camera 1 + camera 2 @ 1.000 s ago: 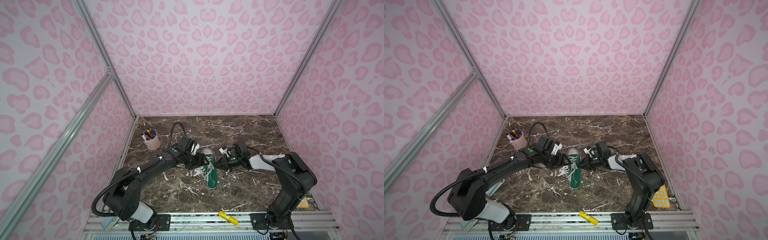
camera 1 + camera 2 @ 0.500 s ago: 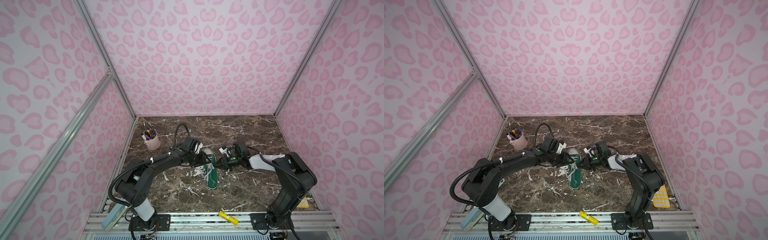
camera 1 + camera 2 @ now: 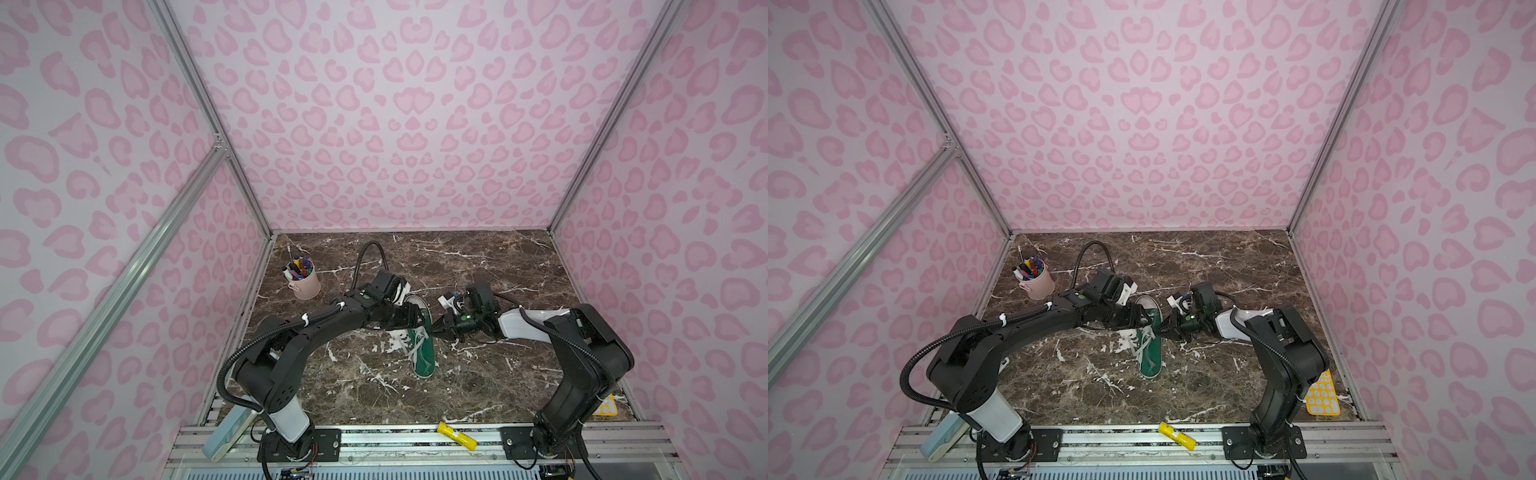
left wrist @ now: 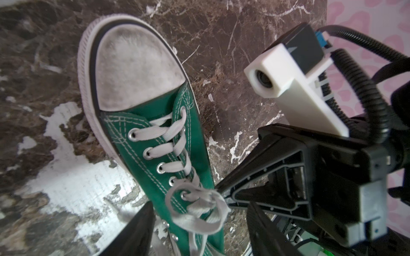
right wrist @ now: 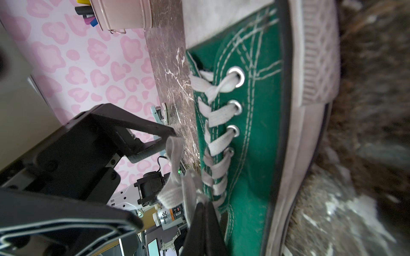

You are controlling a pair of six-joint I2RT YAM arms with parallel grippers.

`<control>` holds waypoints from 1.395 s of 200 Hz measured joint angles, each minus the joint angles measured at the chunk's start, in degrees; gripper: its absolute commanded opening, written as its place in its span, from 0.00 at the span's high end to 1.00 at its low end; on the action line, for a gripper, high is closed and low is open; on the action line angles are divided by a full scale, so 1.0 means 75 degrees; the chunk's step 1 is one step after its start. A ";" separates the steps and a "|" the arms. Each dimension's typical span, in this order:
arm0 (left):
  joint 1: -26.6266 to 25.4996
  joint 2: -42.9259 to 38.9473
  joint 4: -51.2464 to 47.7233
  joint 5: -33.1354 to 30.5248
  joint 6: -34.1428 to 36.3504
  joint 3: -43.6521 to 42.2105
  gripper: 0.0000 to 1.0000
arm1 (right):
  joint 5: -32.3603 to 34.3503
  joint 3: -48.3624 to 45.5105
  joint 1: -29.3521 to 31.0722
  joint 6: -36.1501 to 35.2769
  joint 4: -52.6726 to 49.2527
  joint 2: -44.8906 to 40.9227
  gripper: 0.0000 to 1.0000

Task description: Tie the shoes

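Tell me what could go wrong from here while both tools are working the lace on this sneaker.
1. The right tool pinches the lace with only its very tips; a tug could slip it free and the loose loop would collapse.
2. The left tool stands open right beside that pinch; closing could miss the floppy loop or hit the right tool.
3. Nothing pins the sneaker; pulling may drag it across the table.

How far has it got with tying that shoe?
Done: the laces are threaded through the eyelets of the green sneaker. In hand: the right gripper pinches one of them beside a loose loop; the left gripper stands open nearby. Left: no tightened bow shows yet.
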 measured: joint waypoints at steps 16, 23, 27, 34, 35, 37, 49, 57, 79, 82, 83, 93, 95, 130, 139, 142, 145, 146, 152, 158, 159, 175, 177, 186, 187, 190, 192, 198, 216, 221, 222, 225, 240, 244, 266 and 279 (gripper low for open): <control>-0.0023 0.0006 -0.0064 0.0032 0.0230 -0.0009 0.33 | 0.0000 -0.0015 0.0000 0.0000 0.0000 0.0000 1.00; -0.0038 0.0006 -0.0119 0.0015 0.0393 0.0020 0.33 | 0.0000 -0.0017 0.0000 0.0003 -0.0003 0.0000 1.00; -0.0052 0.0006 -0.0189 -0.0009 0.0498 0.0061 0.33 | 0.0000 -0.0020 0.0000 0.0003 0.0000 0.0000 1.00; -0.0087 0.0015 -0.0353 -0.0061 0.0726 0.0178 0.33 | 0.0000 -0.0020 0.0000 0.0003 0.0000 0.0000 1.00; -0.0093 0.0015 -0.0370 -0.0067 0.0749 0.0189 0.33 | 0.0000 -0.0020 0.0000 0.0003 0.0000 0.0000 1.00; -0.0105 0.0020 -0.0414 -0.0085 0.0819 0.0233 0.33 | 0.0000 -0.0020 0.0000 0.0003 0.0000 0.0000 1.00; -0.0125 0.0085 -0.0656 -0.0172 0.1276 0.0501 0.32 | 0.0000 -0.0020 0.0000 0.0003 -0.0003 0.0000 1.00; -0.0128 0.0172 -0.0871 -0.0192 0.1594 0.0714 0.32 | 0.0000 -0.0020 0.0000 0.0000 0.0000 0.0000 1.00; -0.0105 0.0571 -0.1413 -0.0172 0.2428 0.1192 0.32 | 0.0000 -0.0020 0.0000 0.0000 -0.0003 0.0000 1.00; -0.0099 0.0624 -0.1489 -0.0149 0.2524 0.1233 0.32 | 0.0000 -0.0020 0.0000 0.0000 -0.0003 0.0000 1.00; -0.0096 0.0653 -0.1521 -0.0137 0.2576 0.1256 0.32 | 0.0000 -0.0020 0.0000 0.0000 -0.0003 0.0000 1.00; -0.0093 0.0833 -0.1722 -0.0070 0.2891 0.1373 0.32 | 0.0000 -0.0020 0.0000 0.0000 -0.0003 0.0000 1.00; -0.0093 0.0866 -0.1763 -0.0055 0.2955 0.1393 0.32 | 0.0000 -0.0020 0.0000 0.0000 -0.0003 0.0000 1.00; -0.0044 0.1145 -0.2136 0.0294 0.3640 0.1504 0.38 | 0.0000 -0.0020 0.0003 -0.0003 -0.0026 -0.0003 1.00; -0.0006 0.1145 -0.2130 0.0417 0.3722 0.1504 0.43 | 0.0000 -0.0020 0.0003 -0.0012 -0.0050 -0.0003 1.00; -0.0006 0.1145 -0.2122 0.0455 0.3739 0.1504 0.45 | 0.0000 -0.0020 0.0003 -0.0015 -0.0058 -0.0003 1.00; -0.0006 0.1142 -0.2113 0.0487 0.3762 0.1504 0.46 | 0.0000 -0.0020 0.0003 -0.0020 -0.0061 -0.0003 1.00; -0.0006 0.1142 -0.2110 0.0498 0.3768 0.1504 0.46 | 0.0000 -0.0020 0.0003 -0.0023 -0.0061 -0.0003 1.00; 0.0006 0.1139 -0.2101 0.0554 0.3780 0.1504 0.49 | 0.0000 -0.0020 0.0003 -0.0023 -0.0073 -0.0003 1.00; 0.0009 0.1128 -0.2092 0.0595 0.3794 0.1501 0.52 | 0.0000 -0.0012 0.0003 -0.0026 -0.0096 -0.0003 1.00; 0.0012 0.1125 -0.2090 0.0597 0.3794 0.1501 0.53 | 0.0000 -0.0012 0.0006 -0.0026 -0.0096 -0.0003 1.00; 0.0029 0.1055 -0.2057 0.0679 0.3821 0.1495 0.62 | 0.0000 0.0000 0.0009 -0.0029 -0.0134 -0.0003 1.00; 0.0041 0.1049 -0.2049 0.0682 0.3821 0.1495 0.62 | 0.0000 0.0003 0.0009 -0.0029 -0.0137 -0.0003 1.00; 0.0047 0.1040 -0.2005 0.0711 0.3821 0.1478 0.70 | 0.0000 0.0003 0.0009 -0.0032 -0.0149 -0.0003 1.00; 0.0050 0.1040 -0.1996 0.0711 0.3821 0.1475 0.70 | 0.0000 0.0003 0.0009 -0.0032 -0.0152 -0.0003 1.00; 0.0052 0.1037 -0.1982 0.0714 0.3821 0.1463 0.71 | 0.0000 0.0003 0.0009 -0.0032 -0.0157 -0.0003 1.00; 0.0058 0.1035 -0.1973 0.0714 0.3821 0.1454 0.72 | 0.0000 0.0003 0.0009 -0.0032 -0.0163 -0.0003 1.00; 0.0070 0.1029 -0.1955 0.0717 0.3821 0.1419 0.74 | 0.0000 0.0003 0.0009 -0.0035 -0.0181 -0.0003 1.00; 0.0090 0.0950 -0.1926 0.0708 0.3815 0.1303 0.81 | 0.0000 0.0003 0.0009 -0.0058 -0.0213 -0.0003 1.00; 0.0102 0.0921 -0.1909 0.0702 0.3815 0.1276 0.83 | 0.0000 0.0003 0.0009 -0.0073 -0.0227 -0.0003 1.00; 0.0105 0.0915 -0.1906 0.0702 0.3815 0.1274 0.83 | 0.0000 0.0003 0.0009 -0.0079 -0.0230 -0.0003 1.00; 0.0108 0.0901 -0.1903 0.0702 0.3815 0.1268 0.85 | 0.0000 0.0003 0.0009 -0.0082 -0.0233 -0.0003 1.00; 0.0152 0.0860 -0.1894 0.0688 0.3756 0.1262 0.93 | 0.0000 0.0003 0.0009 -0.0085 -0.0233 -0.0003 1.00; 0.0157 0.0857 -0.1891 0.0679 0.3762 0.1262 0.95 | 0.0000 0.0003 0.0009 -0.0087 -0.0233 -0.0003 1.00; 0.0175 0.0836 -0.1891 0.0641 0.3756 0.1262 0.96 | 0.0003 0.0003 -0.0003 -0.0111 -0.0256 -0.0035 1.00; 0.0192 0.0836 -0.1894 0.0632 0.3756 0.1262 0.96 | 0.0000 0.0003 -0.0006 -0.0119 -0.0256 -0.0076 1.00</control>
